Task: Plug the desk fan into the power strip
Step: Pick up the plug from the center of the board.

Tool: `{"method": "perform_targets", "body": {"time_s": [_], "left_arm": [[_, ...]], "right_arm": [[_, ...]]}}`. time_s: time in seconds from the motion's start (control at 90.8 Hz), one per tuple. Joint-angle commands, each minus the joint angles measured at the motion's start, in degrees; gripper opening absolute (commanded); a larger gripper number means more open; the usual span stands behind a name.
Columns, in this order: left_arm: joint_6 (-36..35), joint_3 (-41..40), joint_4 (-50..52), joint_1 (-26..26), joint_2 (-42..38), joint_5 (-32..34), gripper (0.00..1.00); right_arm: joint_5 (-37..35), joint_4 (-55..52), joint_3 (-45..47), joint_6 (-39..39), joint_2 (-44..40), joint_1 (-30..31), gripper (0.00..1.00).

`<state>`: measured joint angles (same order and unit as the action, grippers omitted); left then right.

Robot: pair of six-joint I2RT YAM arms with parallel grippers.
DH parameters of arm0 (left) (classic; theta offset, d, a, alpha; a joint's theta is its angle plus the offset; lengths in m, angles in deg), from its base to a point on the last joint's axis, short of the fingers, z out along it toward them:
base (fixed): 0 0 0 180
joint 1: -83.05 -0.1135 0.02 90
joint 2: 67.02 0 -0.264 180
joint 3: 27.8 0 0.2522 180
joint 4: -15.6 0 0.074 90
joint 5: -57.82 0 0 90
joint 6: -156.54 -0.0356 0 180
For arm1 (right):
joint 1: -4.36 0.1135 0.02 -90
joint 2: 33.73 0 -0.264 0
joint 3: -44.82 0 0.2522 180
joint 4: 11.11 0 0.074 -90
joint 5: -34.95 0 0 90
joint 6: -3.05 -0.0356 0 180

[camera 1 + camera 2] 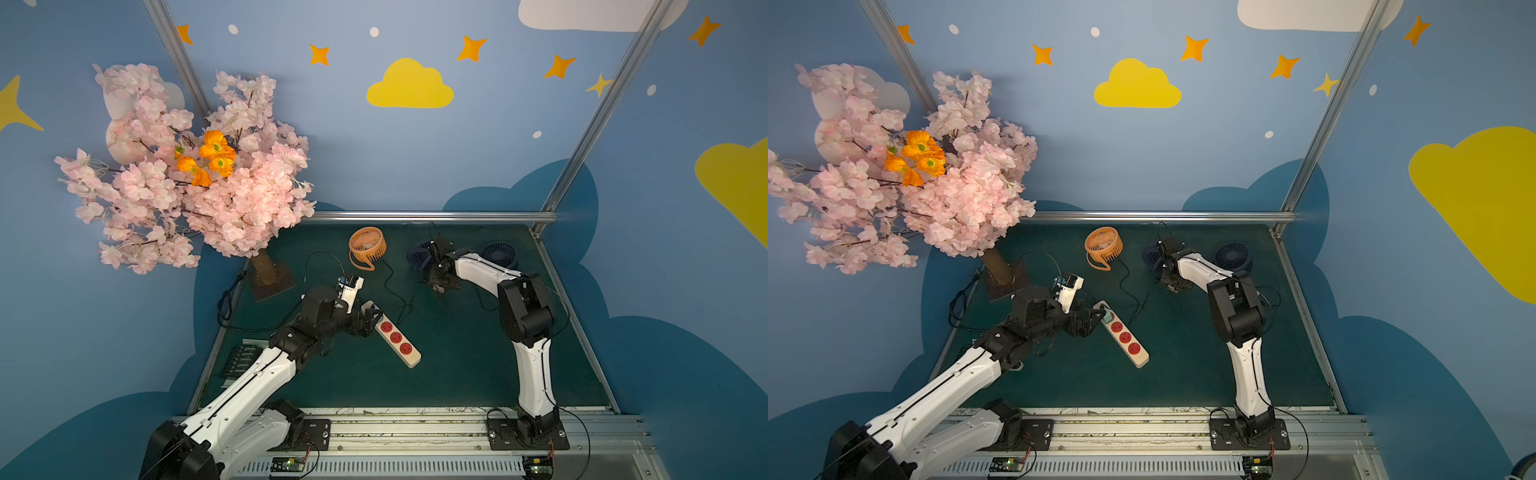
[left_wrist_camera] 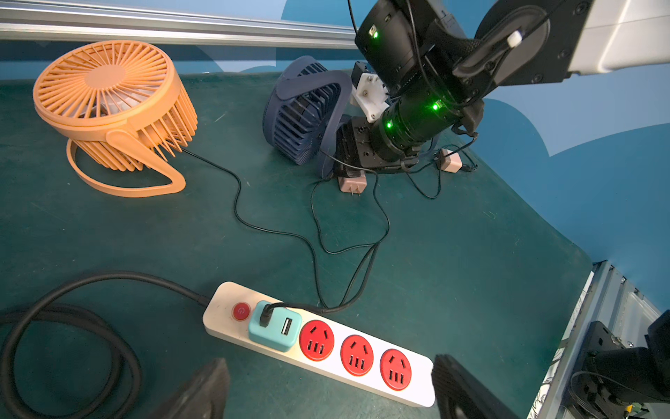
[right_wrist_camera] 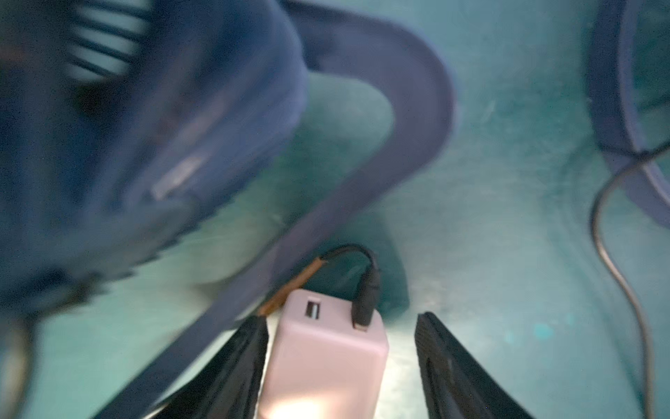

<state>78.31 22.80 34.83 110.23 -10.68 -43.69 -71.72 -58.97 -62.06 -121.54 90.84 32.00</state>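
In the right wrist view the navy fan (image 3: 145, 127) is blurred. The left tool (image 1: 370, 318) hides the power strip (image 1: 399, 343)'s far end in a top view.

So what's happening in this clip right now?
The right hand is down beside a navy fan, its fingers either side of a pale pink plug adapter with a gap still showing on one side, so no firm grip yet. The left hand hangs open over the power strip, where a teal adapter already fills the socket nearest the button; three sockets are free. An orange fan stands nearby.
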Motion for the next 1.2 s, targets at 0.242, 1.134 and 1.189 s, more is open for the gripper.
{"method": "perform_targets", "body": {"time_s": [0.242,1.134,1.189], "left_arm": [[-0.5,0.7,-1.3,0.2,0.5,0.0,0.92],[27.4,8.9,-22.3,20.3,22.9,3.8,0.82],[29.5,9.1,-23.6,20.3,24.6,3.4,0.81]], "right_arm": [[-1.4,-1.5,3.5,0.9,-2.8,-0.1,0.54],[10.3,14.8,32.9,-20.8,-43.4,7.6,0.37],[10.3,16.8,33.8,-22.2,-44.7,8.7,0.37]]}}
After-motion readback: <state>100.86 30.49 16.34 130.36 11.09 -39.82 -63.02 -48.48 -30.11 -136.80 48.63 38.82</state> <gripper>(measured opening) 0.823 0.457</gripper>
